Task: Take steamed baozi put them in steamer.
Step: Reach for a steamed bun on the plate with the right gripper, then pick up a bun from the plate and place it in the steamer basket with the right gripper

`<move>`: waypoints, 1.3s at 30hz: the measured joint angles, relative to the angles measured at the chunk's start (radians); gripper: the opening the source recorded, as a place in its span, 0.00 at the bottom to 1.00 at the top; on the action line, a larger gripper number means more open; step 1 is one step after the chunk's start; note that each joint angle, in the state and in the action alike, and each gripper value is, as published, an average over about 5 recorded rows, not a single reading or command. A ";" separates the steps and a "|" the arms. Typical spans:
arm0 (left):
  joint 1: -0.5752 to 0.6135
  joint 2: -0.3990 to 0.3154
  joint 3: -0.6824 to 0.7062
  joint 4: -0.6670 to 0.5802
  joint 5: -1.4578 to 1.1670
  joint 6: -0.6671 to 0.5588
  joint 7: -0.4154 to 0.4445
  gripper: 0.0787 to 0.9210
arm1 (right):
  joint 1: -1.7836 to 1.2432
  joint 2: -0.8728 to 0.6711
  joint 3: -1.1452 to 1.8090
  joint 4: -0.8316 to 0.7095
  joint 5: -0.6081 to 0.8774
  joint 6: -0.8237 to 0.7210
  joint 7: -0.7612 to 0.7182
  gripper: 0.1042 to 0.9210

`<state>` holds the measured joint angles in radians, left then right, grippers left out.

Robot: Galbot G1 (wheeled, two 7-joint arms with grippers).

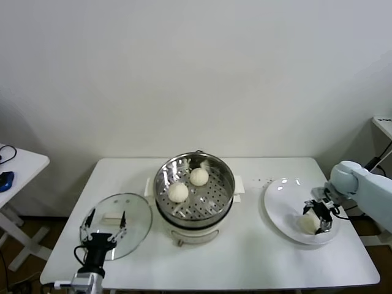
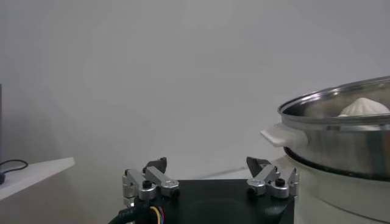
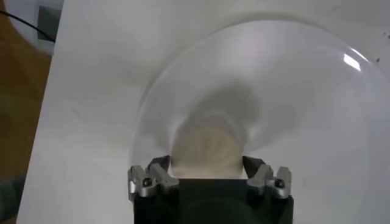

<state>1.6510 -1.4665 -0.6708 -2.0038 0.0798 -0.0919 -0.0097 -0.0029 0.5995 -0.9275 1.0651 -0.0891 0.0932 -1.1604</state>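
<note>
No text, label, brand, number or sign can be read in any view — not on the steamer (image 1: pixel 194 184), the white plate (image 1: pixel 282 202), the glass lid (image 1: pixel 116 225) or the table (image 1: pixel 245 257).
</note>
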 measured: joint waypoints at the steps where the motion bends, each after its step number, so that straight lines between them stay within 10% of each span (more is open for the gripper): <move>1: 0.000 0.000 0.000 0.000 0.000 0.000 0.000 0.88 | 0.000 0.000 0.001 -0.001 -0.001 0.000 0.000 0.78; 39: -0.006 -0.003 0.008 -0.005 0.023 0.012 0.001 0.88 | 0.653 0.159 -0.332 0.343 0.134 0.216 -0.041 0.68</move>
<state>1.6451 -1.4695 -0.6629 -2.0088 0.1033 -0.0802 -0.0090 0.6505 0.7587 -1.2596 1.4078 0.0444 0.3090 -1.2015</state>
